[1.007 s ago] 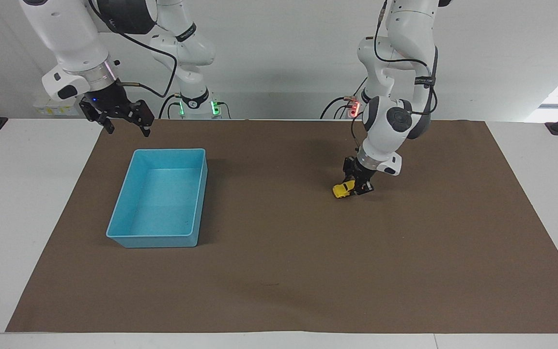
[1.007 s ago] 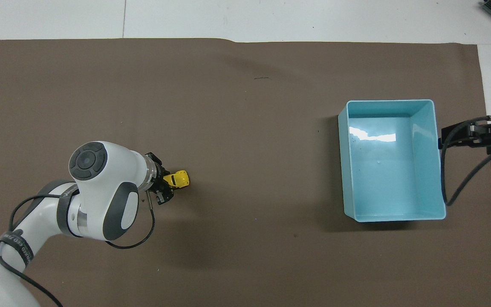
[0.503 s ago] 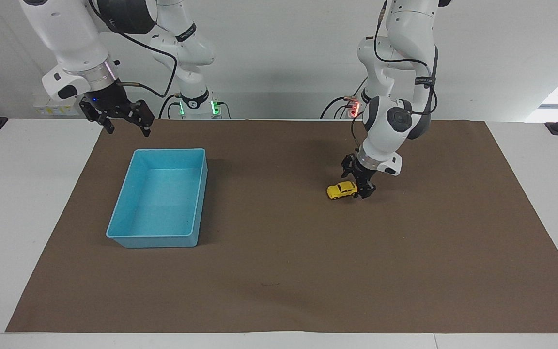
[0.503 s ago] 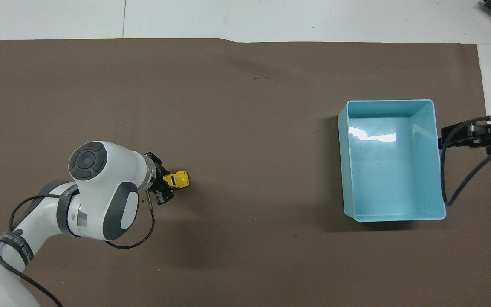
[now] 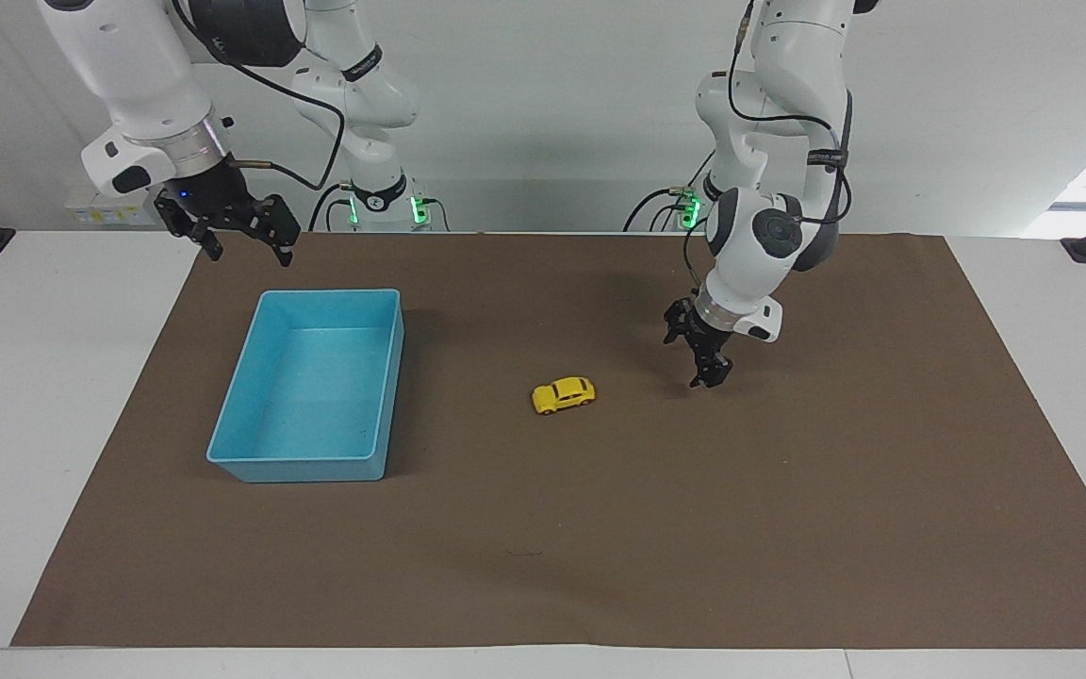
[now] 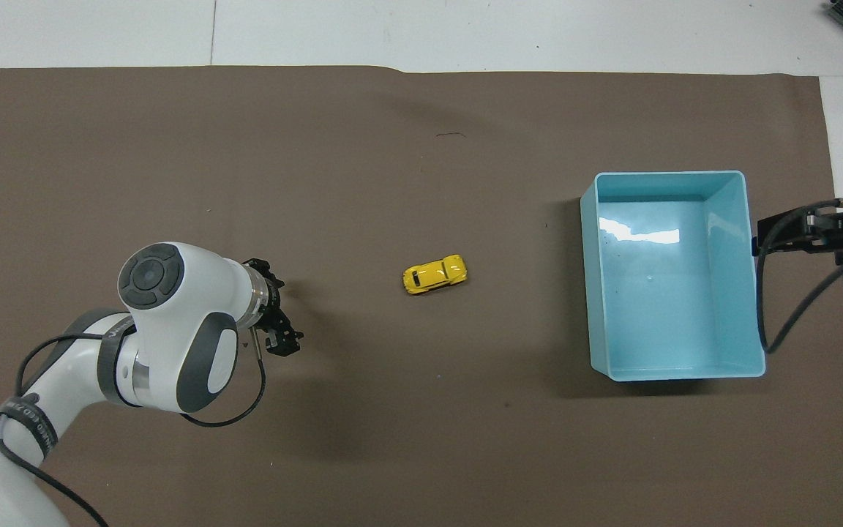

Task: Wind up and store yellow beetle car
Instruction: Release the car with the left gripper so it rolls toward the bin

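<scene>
Your yellow beetle car (image 5: 563,395) sat free between blue bin (image 5: 317,387) and open-fingered left gripper (image 5: 701,356); only facing view showed right gripper (image 5: 239,236) open

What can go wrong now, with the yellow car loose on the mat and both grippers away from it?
1. The yellow beetle car stands free on the brown mat, between the open left gripper and the blue bin. If it rolls, it may hit the bin's wall or run off the mat.
2. The car is small, so a slightly off grasp may push it away.
3. The open right gripper waits over the mat's edge near the bin; reaching for the car may mean crossing the bin.
</scene>
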Robot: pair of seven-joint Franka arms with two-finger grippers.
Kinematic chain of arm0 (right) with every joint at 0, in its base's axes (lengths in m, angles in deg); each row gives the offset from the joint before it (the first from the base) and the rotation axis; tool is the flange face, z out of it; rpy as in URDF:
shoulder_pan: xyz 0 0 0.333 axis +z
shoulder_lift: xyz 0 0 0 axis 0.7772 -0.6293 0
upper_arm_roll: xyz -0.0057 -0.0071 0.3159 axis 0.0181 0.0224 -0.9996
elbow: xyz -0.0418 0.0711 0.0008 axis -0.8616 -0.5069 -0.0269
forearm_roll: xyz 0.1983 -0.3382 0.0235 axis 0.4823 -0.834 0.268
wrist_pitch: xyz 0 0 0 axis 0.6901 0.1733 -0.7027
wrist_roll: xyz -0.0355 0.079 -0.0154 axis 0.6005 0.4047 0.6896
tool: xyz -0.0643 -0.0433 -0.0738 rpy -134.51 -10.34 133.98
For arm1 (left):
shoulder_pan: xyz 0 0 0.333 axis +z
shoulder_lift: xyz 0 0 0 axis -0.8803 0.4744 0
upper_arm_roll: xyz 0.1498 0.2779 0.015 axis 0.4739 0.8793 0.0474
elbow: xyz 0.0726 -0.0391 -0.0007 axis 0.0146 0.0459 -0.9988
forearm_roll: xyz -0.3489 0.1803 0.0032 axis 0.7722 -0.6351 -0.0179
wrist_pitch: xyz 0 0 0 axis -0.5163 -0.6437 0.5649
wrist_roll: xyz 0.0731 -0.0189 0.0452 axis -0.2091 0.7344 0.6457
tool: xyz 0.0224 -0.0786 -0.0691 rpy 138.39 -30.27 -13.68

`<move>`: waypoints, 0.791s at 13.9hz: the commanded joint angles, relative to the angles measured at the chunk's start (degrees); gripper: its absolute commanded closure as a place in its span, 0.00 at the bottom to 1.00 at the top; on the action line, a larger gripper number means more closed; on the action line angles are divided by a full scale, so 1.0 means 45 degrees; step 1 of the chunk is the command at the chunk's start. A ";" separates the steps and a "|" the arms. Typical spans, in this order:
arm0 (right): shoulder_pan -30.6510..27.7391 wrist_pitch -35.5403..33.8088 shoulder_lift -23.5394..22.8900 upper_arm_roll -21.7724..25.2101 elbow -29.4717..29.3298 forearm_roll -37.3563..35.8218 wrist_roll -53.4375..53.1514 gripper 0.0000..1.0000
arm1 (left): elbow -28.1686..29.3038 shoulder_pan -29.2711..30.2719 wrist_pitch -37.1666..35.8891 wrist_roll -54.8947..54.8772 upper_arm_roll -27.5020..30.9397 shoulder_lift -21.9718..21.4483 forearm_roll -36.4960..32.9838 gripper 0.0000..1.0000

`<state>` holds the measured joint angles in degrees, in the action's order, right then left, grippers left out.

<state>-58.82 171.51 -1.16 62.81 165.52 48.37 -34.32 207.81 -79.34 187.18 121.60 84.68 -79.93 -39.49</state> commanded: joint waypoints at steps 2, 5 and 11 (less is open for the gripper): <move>-0.0215 -0.0018 -0.0070 -0.0023 -0.0132 0.0288 0.0310 0.00 | -0.4048 0.0760 -0.4336 -0.0912 0.0483 0.0280 -0.1389 0.00; -0.0235 0.0001 -0.0050 -0.0023 -0.0113 0.0190 0.0309 0.00 | -0.4205 0.0838 -0.4394 -0.0912 0.0483 0.0280 -0.1389 0.00; -0.0021 0.1190 0.0417 -0.0043 0.0900 0.0249 0.0193 0.00 | -0.4594 0.0877 -0.4472 -0.1592 0.0483 0.0260 -0.1584 0.00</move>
<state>-58.79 173.74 -1.15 62.95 166.22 48.37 -34.32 189.18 -75.86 168.20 116.70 87.04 -79.08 -45.52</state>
